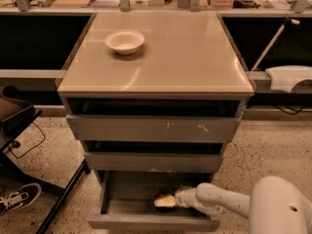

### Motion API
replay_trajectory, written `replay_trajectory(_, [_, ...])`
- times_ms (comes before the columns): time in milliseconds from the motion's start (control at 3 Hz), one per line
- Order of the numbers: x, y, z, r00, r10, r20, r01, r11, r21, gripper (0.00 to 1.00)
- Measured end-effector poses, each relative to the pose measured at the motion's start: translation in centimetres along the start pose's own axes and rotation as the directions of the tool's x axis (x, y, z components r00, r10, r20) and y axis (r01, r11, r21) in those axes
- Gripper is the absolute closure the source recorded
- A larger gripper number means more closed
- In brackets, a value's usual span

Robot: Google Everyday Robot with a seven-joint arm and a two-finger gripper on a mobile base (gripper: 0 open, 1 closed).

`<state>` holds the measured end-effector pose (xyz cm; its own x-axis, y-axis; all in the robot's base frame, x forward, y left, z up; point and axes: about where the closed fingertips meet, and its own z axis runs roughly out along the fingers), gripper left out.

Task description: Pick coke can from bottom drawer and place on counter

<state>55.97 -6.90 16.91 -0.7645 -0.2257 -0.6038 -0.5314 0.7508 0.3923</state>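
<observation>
Bottom drawer: coke can at hand

Glossy beige counter, white bowl, pale scuffs on grey upper drawer fronts, white gripper low inside plain grey bottom drawer, dull red coke can at its tip, speckled tan floor, black white-soled shoe.

We see the gripper low in the open btm drawer. A white bowl sits on the counter.
</observation>
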Motion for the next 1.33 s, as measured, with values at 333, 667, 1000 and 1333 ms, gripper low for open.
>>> replay_trajectory(333, [0.9,-3.6,1.4,0.998,0.052,0.044,-0.052,0.9986,-0.005,0.00])
replay_trajectory(667, [0.9,-3.6,1.4,0.998,0.052,0.044,-0.052,0.9986,-0.005,0.00])
replay_trajectory(1000, [1.9,-3.1,0.6,0.996,0.058,0.061,-0.057,0.9979,-0.031,0.00])
replay_trajectory(1333, [2.7,-2.3,-1.2,0.994,0.051,0.101,-0.050,0.9986,-0.020,0.00])
